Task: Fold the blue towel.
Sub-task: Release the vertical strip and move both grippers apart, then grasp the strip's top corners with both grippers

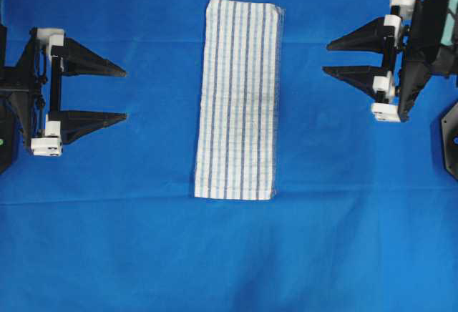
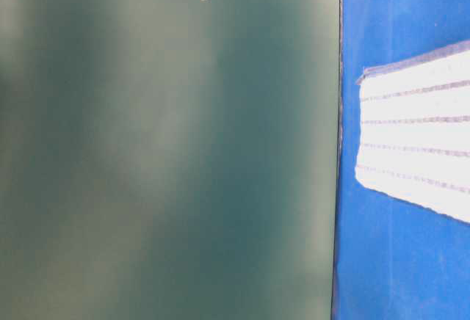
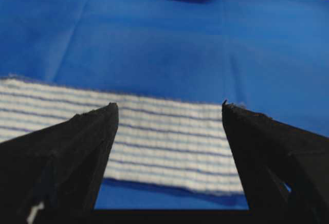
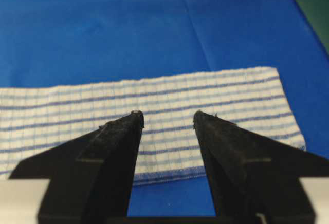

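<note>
The left gripper (image 1: 126, 95) stood with its jaws spread wide and nothing between them, and the right gripper (image 1: 326, 56) likewise gaped empty, a little less wide. Both pointed inward at the blue-striped white towel (image 1: 240, 101), which lay flat as a long narrow strip in the middle of the plain blue cloth (image 1: 107, 240) covering the table, its long edges facing the two arms. That layout probably suited a two-handed fold: each arm had a long edge straight ahead of its open jaws, ready to pinch.

From the towel outward, the left gripper sat well apart from the towel's left edge, level with its middle stretch, while the right gripper sat well apart from the right edge, level with its upper half. Neither touched the fabric. In the wrist views the striped weave showed beyond the fingertips (image 3: 110, 112), with bare blue cloth beyond it
</note>
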Tool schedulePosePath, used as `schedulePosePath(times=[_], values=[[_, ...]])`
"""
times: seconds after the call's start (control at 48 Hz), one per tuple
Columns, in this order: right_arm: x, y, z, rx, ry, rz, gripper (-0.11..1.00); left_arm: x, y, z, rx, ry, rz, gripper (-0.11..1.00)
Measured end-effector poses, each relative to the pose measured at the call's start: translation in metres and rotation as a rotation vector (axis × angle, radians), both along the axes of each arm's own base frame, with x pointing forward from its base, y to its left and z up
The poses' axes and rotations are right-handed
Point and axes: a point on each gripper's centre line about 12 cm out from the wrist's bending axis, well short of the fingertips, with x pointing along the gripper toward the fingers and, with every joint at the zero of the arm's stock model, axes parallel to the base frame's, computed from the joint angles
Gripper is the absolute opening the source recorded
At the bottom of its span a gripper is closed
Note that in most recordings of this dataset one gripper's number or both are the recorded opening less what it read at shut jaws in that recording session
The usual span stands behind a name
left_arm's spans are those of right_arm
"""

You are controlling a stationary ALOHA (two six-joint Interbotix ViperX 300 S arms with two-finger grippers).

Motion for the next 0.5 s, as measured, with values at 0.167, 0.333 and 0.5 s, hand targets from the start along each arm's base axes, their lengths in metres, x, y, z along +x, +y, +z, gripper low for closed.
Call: schedulePosePath(times=[0.167,0.333,0.5], values=[[0.010,-0.010,-0.006,0.007,0.008,-0.019,0.64,0.006,0.019,-0.004,0.013,-0.014,0.075,0.77],[0.021,-0.033,-0.010,0.015,0.006,-0.078,0.67,0.022,0.049,-0.011,0.037,0.022,0.169,0.88],[0.030,-0.068,-0.016,0.020,0.035,-0.170,0.67,0.047,0.089,-0.027,0.028,0.099,0.276,0.91]])
